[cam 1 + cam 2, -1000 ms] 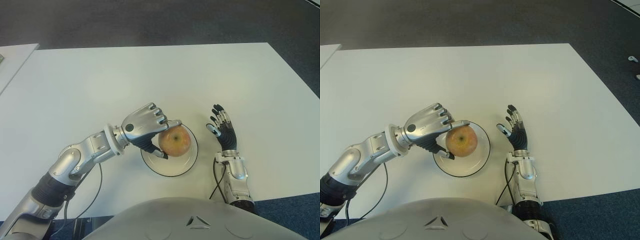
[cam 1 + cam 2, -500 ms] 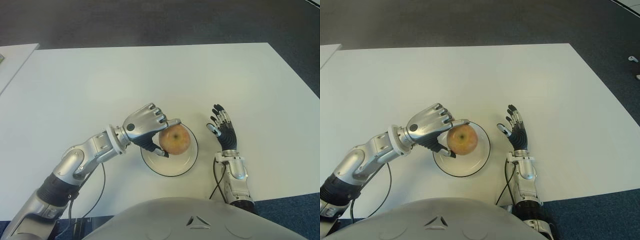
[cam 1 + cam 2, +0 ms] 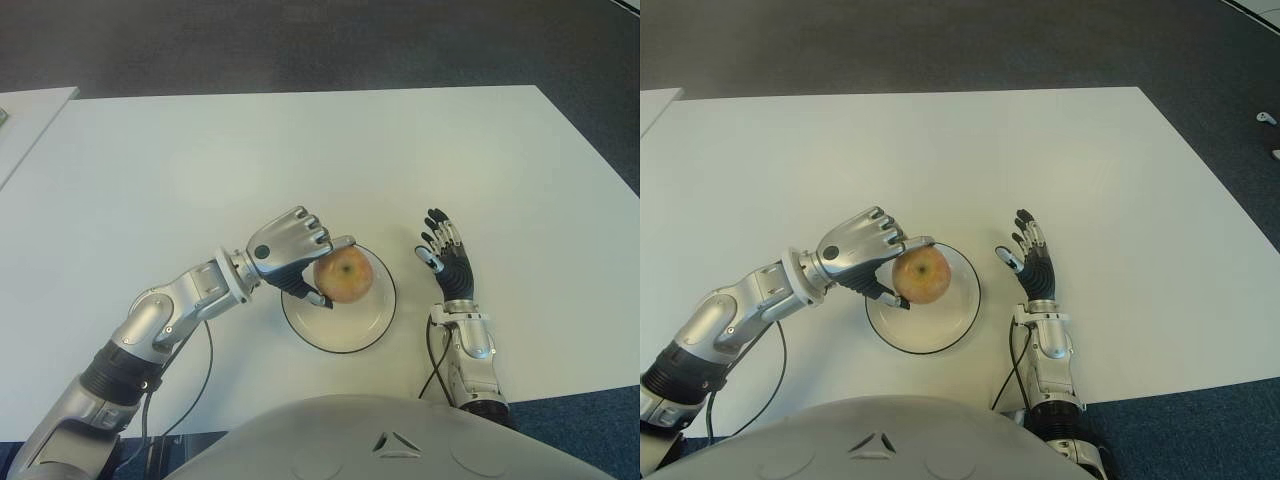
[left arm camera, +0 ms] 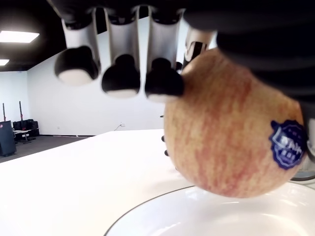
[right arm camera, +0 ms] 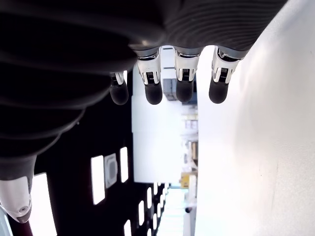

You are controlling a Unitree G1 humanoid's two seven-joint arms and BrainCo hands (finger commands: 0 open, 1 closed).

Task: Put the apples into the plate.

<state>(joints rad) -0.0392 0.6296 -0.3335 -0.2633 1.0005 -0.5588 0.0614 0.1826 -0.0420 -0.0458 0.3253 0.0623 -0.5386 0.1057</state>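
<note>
apple (image 3: 343, 276) in left hand (image 3: 290, 250) above plate (image 3: 345, 335); right hand (image 3: 446, 262) right of plate.

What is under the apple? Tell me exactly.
The white plate lies directly below the apple, which the left hand grips. The left wrist view shows the apple's underside apart from the plate. The plate's patch right beneath it is hidden in the eye views.

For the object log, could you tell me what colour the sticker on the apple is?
Blue: the sticker on the apple, best seen in the left wrist view.

Even overhead light, faint shadows on the table (image 3: 300, 150), close wrist views blurred.
</note>
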